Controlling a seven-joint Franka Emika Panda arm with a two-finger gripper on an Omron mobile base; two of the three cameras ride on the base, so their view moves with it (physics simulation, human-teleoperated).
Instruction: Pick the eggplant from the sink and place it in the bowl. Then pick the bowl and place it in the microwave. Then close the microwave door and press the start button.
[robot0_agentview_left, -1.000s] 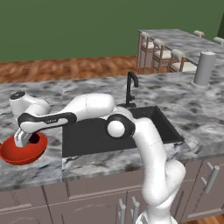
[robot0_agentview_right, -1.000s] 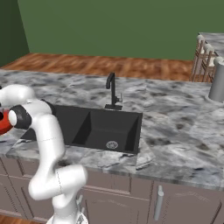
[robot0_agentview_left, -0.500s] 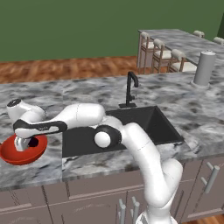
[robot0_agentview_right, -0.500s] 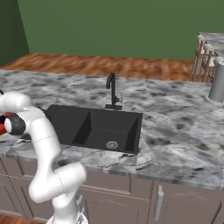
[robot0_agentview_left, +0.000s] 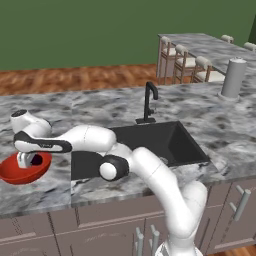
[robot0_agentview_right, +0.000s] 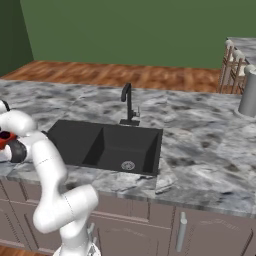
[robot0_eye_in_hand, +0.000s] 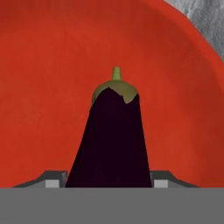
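Near the left front edge of the worktop (robot0_agentview_left: 60, 195), I am holding the gripper (robot0_agentview_left: 27, 160) down inside the bowl (robot0_agentview_left: 22, 172), which is sitting left of the sink (robot0_agentview_left: 170, 142). My hand view is showing the eggplant (robot0_eye_in_hand: 111, 140) clamped between the jaws, its green stem end pointing at the bowl's red floor, whether touching it I cannot tell.

grey marble counter (robot0_agentview_left: 210, 125), red bowl (robot0_agentview_left: 15, 174)
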